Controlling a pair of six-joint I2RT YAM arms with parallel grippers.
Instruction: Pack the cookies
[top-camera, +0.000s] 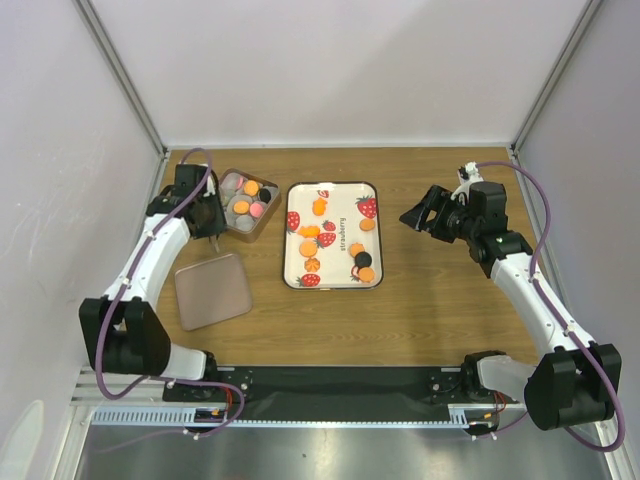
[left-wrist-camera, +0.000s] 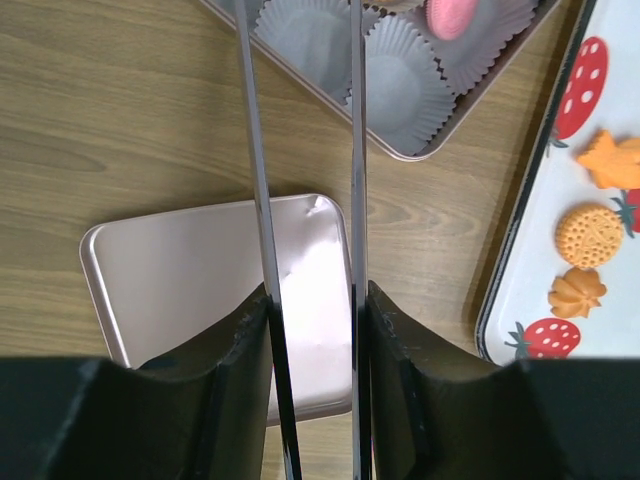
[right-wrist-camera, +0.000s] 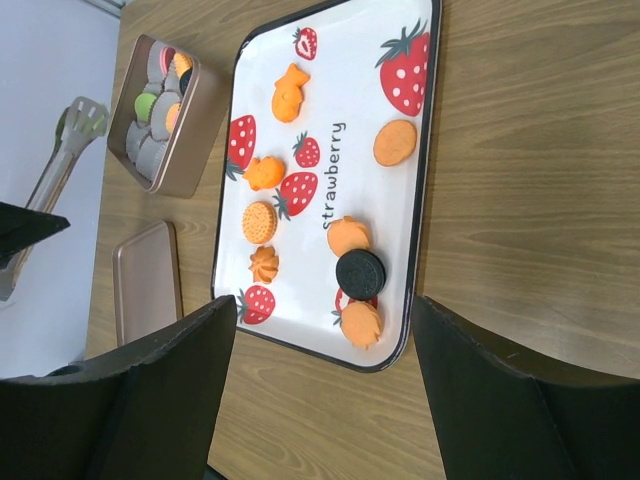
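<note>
Left gripper (left-wrist-camera: 318, 302) pinches tongs (left-wrist-camera: 355, 150) — tips cut off at the frame's edge — right gripper (right-wrist-camera: 325, 312) fingers spread.

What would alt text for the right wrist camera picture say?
A white strawberry-print tray holds orange cookies and one black cookie on a wooden table, framed below by the open, empty right gripper. Beyond it sit a tin partly filled with cookies, its flat lid, and tongs.
</note>
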